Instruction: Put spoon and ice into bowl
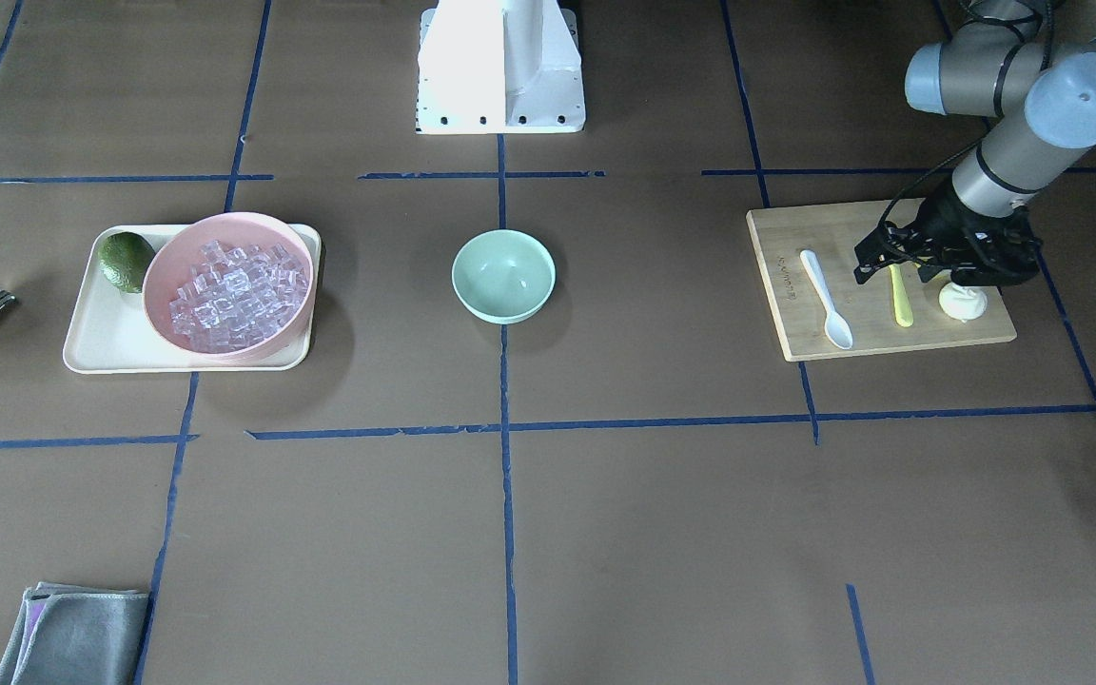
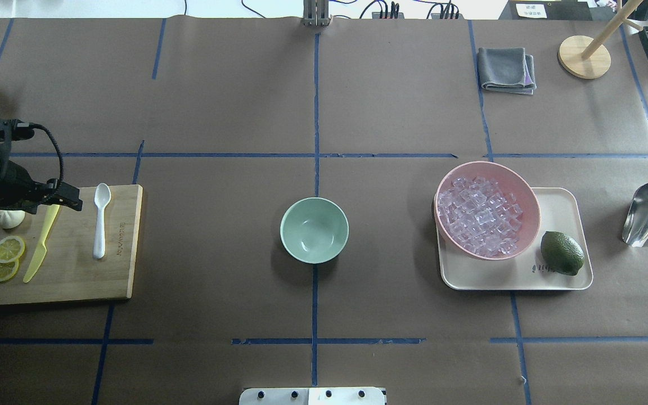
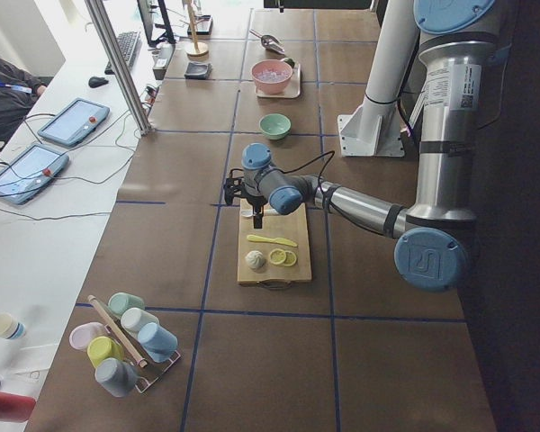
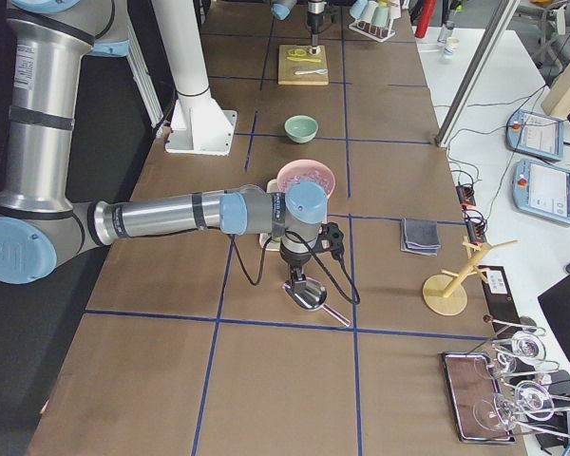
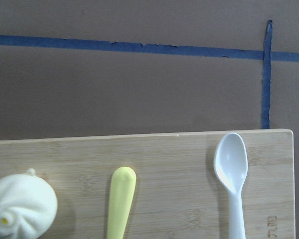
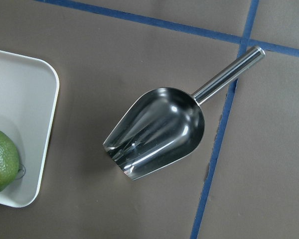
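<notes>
The white spoon (image 2: pixel 100 222) lies on the wooden cutting board (image 2: pixel 76 275) at the table's left end, scoop pointing away from the robot; it also shows in the left wrist view (image 5: pixel 231 169). My left gripper (image 2: pixel 71 201) hovers over the board above the yellow-green knife's (image 2: pixel 40 247) handle, just left of the spoon; it is open. The mint-green bowl (image 2: pixel 314 230) stands empty at the table's middle. The ice (image 2: pixel 481 216) fills the pink bowl (image 2: pixel 487 167) on the right. My right gripper (image 4: pixel 294 275) hangs over a metal scoop (image 6: pixel 154 134); it is open.
The pink bowl and a lime (image 2: pixel 561 253) sit on a cream tray (image 2: pixel 560 197). Lemon slices (image 2: pixel 6 256) and a white bun-shaped thing (image 5: pixel 20 206) lie on the board. A grey cloth (image 2: pixel 505 68) and a wooden stand (image 2: pixel 583 56) are at the far right.
</notes>
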`<control>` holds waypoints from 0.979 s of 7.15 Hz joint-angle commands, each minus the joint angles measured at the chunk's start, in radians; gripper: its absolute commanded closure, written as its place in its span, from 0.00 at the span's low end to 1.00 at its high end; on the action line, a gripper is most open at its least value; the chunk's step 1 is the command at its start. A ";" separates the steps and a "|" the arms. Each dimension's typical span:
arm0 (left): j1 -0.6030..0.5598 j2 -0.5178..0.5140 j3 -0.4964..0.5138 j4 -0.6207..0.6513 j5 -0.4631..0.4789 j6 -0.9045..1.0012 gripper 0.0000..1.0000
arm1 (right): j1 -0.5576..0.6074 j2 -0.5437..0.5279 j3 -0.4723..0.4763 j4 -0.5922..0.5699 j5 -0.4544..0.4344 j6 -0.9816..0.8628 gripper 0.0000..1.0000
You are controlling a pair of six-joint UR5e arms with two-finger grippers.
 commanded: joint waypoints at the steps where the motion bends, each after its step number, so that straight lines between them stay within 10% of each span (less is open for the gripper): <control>1: 0.087 -0.024 0.015 -0.001 0.090 -0.060 0.00 | 0.000 0.000 -0.001 -0.001 0.000 0.000 0.00; 5: 0.114 -0.037 0.024 0.004 0.095 -0.055 0.00 | 0.000 0.000 -0.002 0.000 -0.002 0.000 0.00; 7: 0.150 -0.047 0.025 0.007 0.095 -0.050 0.26 | 0.000 0.000 -0.002 0.000 -0.003 0.000 0.00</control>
